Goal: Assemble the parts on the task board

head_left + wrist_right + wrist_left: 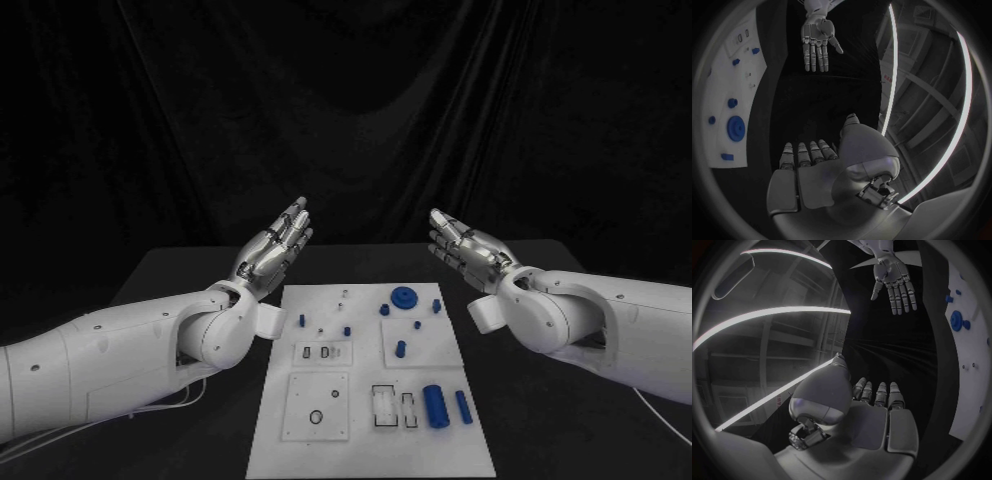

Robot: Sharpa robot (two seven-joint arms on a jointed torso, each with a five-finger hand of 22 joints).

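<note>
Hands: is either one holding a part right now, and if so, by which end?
Nothing is held. The left hand and right hand are raised beyond the task board, fingers extended, apart from the blue parts.

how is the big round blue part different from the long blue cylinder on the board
The round blue part is a flat disc near the task board's far end; the long blue cylinder is a rod lying near its near end. The disc looks wider, the cylinder longer. Both are blue and untouched.

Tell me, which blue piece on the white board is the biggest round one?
The round blue disc at the task board's far end. It is wide and flat; the other blue pieces are small pegs or long cylinders.
</note>
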